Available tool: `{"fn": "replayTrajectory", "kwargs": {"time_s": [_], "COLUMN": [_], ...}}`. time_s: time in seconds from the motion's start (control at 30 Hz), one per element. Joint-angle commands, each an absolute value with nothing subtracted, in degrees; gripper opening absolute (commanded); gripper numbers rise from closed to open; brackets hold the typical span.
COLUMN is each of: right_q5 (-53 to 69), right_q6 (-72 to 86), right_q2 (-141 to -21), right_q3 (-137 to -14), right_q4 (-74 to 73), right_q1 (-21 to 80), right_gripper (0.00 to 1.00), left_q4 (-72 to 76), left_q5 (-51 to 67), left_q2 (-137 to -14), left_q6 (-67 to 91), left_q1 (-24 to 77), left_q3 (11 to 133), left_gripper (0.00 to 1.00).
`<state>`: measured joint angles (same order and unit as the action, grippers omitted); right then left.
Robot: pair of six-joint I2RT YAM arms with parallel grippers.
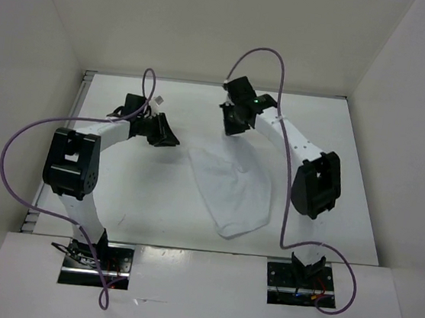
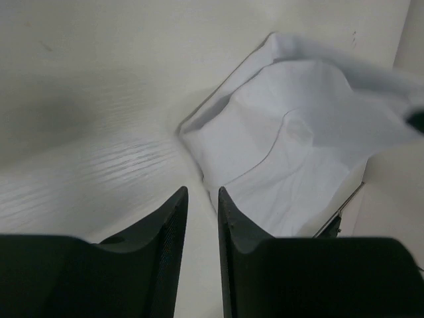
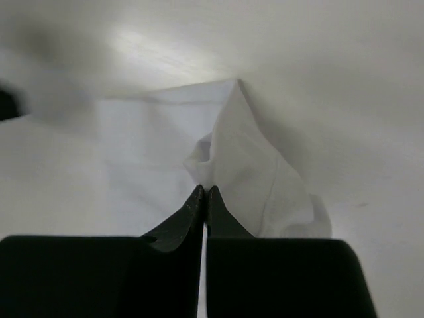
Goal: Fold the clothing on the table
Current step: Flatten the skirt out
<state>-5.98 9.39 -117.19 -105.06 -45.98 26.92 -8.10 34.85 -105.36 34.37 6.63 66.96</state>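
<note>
Seen from the top, the clothing (image 1: pixel 231 196) lies in one loose, roughly triangular heap on the worktop (image 1: pixel 139 197), wide at its far edge and narrowing to a rounded near end. No neat fold shows, so by my reading the task is at its start, with every fold left to make. The left tool (image 1: pixel 160 132) hangs to the left of the clothing's far edge, apart from it. The right tool (image 1: pixel 234 121) hangs just beyond that far edge, near its middle. The fabric is thin, white, matte and softly wrinkled, hardly brighter than the smooth worktop under it.

From the left wrist, the left tool's jaws stand narrowly apart with nothing between them, only bare worktop with a faint grain. The clothing lies ahead and to the right of them, its nearest corner close to the tips. One layer laps over another, with a thin seam line curving across.

From the right wrist, the right tool's jaws are pressed together. Just past their tips the clothing rises in a small crumple, and a flap runs up to a sharp corner. Whether a pinch of fabric sits between the jaws I cannot tell, as the tips hide the spot
</note>
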Motion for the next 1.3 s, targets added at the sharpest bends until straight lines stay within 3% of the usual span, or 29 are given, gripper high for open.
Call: {"fn": "replayTrajectory", "kwargs": {"time_s": [0.0,0.13,0.23,0.5,0.77,0.93,1.0,1.03,1.17,1.27], "right_q5": [6.04,10.81,7.48,5.38,-2.29,-1.41,-1.41,-1.41,-0.36,-0.35], "right_q6": [12.47,18.09,23.19,29.25,31.55,31.55,31.55,31.55,31.03,31.03], "right_q2": [-103.38,-92.92,-91.32,-109.30,-116.63,-117.77,-117.77,-117.77,-116.72,-116.20], "right_q3": [-109.42,-102.68,-97.23,-90.88,-89.03,-89.03,-88.51,-88.51,-88.51,-88.51], "right_q4": [-48.35,-43.07,-41.67,-36.56,-34.45,-33.93,-33.93,-33.93,-33.93,-33.93], "right_q1": [31.82,28.93,20.06,4.23,2.55,2.55,2.55,2.55,2.55,2.55], "right_gripper": [0.00,0.00,0.00,0.00,0.00,0.00,0.00,0.00,0.00,0.00], "left_q4": [-8.70,-8.70,-8.70,-8.17,-6.86,-17.08,-23.17,-27.12,-26.98,-26.98], "left_q5": [36.12,36.12,36.12,37.18,43.32,52.62,49.85,45.66,41.23,34.74], "left_q2": [-102.66,-102.13,-102.13,-102.66,-102.13,-106.51,-107.84,-108.45,-107.67,-107.67], "left_q6": [32.26,32.26,32.26,32.26,31.56,21.39,12.95,10.48,2.21,-2.80], "left_q1": [4.05,2.64,2.11,2.11,2.72,9.99,13.43,16.58,22.04,27.30], "left_q3": [65.48,64.86,64.86,64.86,64.86,77.03,82.85,85.14,86.57,87.71], "left_gripper": [0.32,0.32,0.32,0.32,0.34,0.36,0.40,0.50,0.68,0.72]}}
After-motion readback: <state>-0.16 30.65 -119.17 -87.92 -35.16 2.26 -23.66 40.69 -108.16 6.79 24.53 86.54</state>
